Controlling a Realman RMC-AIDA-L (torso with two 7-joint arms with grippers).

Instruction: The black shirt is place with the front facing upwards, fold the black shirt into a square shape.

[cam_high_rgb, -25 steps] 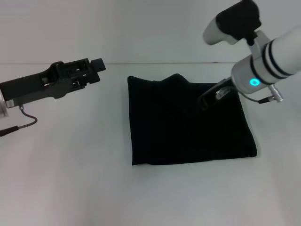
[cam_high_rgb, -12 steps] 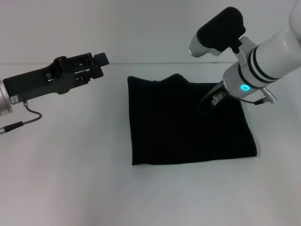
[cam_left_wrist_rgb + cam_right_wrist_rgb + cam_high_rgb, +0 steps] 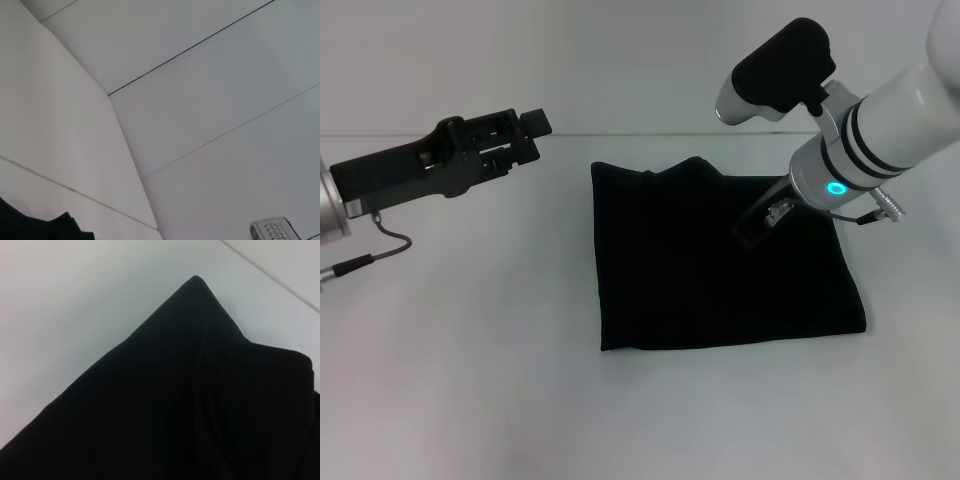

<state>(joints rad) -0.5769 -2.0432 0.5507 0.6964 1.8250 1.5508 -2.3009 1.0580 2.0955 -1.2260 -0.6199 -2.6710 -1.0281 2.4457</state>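
On the white desk [image 3: 470, 380] the black shirt [image 3: 720, 270] lies folded into a rough square, one fold humped along its far edge. My right gripper [image 3: 757, 225] hangs over the shirt's far right part; I cannot tell whether it is spread or pressed together. My left gripper [image 3: 525, 135] is raised well off the shirt's far left corner, its state also unclear.

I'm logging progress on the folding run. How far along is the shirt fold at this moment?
Nearly done: the black shirt already lies as a roughly square folded packet on the white table. The right gripper is over its far right part; the left gripper is off to the side. A raised bump remains on the far edge.
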